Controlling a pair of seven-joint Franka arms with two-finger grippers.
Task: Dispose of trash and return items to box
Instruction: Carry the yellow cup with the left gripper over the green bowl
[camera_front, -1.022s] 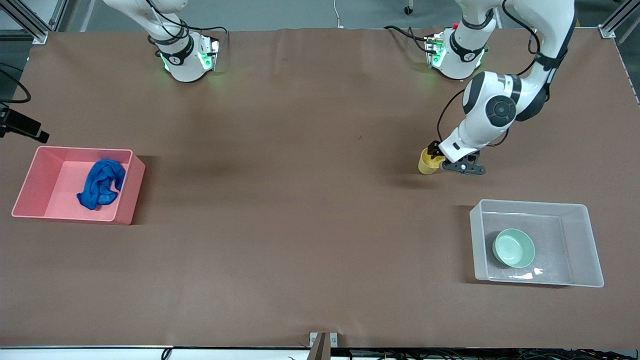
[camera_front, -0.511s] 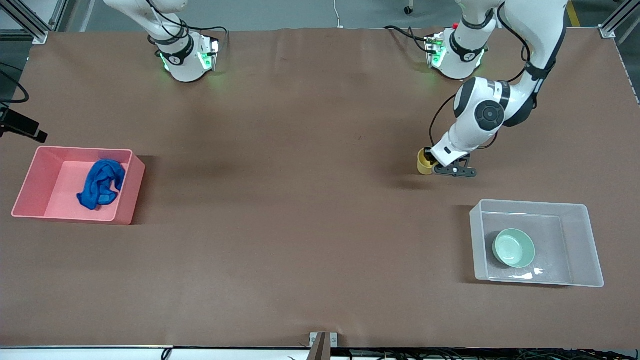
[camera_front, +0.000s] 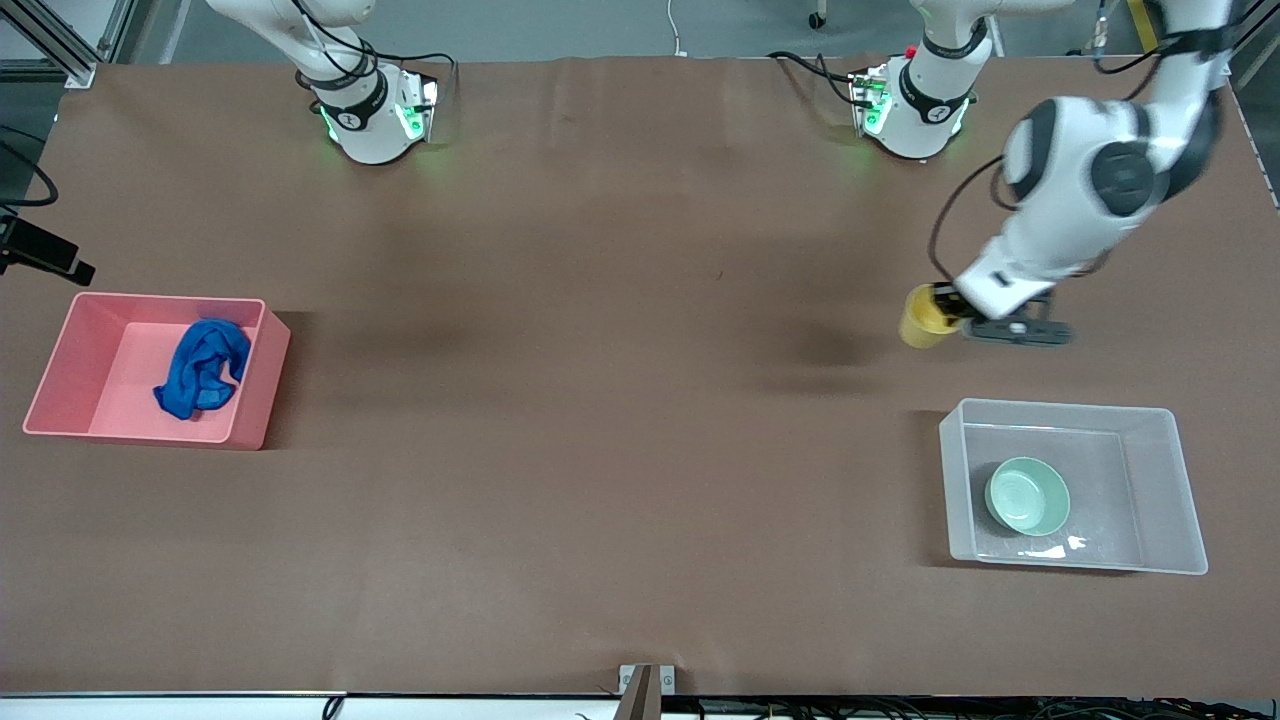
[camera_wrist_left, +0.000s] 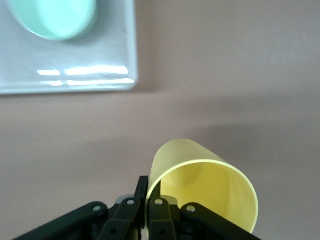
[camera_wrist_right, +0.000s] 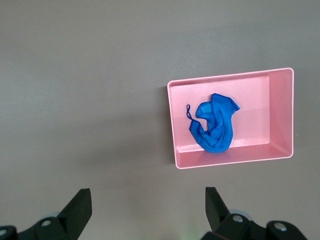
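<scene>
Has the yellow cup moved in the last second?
Yes. The yellow cup, held by the left pincer, shifted toward the left arm's table end, closer above the clear box.

light: bright, even, from overhead | shadows: soft dark patches on the brown worktop (camera_front: 600, 450) beside both bins | glare: white glints on the translucent clear-white rectangular plastic bin (camera_front: 1160, 430) floor | blur: left arm smeared; mint-green round bowl (camera_wrist_left: 55, 17) out of focus in the left wrist view

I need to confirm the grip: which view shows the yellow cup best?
The left wrist view: the yellow cup sits low in it, right of the middle, rim pinched by the left gripper. The front view shows it small, lifted over the table. The right wrist view misses it.
</scene>
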